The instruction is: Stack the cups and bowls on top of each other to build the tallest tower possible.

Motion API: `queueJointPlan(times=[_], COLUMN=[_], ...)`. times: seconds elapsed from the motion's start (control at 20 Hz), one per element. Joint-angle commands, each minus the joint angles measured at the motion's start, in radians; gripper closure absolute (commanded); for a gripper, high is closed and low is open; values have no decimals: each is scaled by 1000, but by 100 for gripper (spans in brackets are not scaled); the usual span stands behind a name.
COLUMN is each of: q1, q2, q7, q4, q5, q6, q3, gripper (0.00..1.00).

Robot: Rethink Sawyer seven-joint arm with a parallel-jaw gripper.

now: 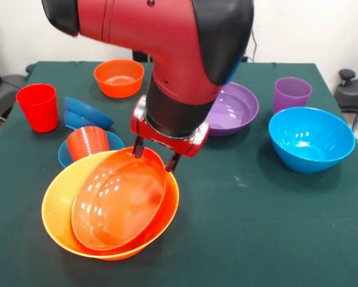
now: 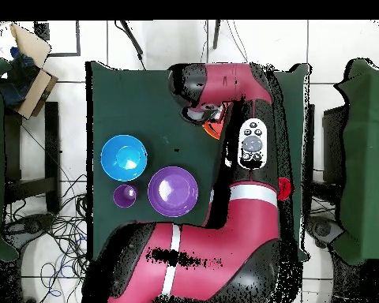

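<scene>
Yellow bowl (image 1: 56, 209) nearest, red-orange bowl (image 1: 116, 203) tilted inside; jaws (image 1: 155, 156) open astride its twelve-o'clock rim. I'd lift clear so it seats flat.

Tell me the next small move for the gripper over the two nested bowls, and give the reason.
Probably lift straight up. The gripper has its fingers either side of the far rim of the red-orange bowl, which already sits, tilted, inside the yellow-orange bowl. Lifting clear should let it settle, leaving the arm free for another piece.
</scene>
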Motion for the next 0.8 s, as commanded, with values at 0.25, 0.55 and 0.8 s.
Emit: queueJointPlan(times=[0.25, 0.55, 0.8], q1=[-7, 3, 17], q2=[-97, -102, -60], q7=[62, 63, 88], q4=[50, 120, 106], q5=[115, 151, 137], q6=[135, 50, -17], q3=[28, 24, 3], gripper=[0, 0, 0])
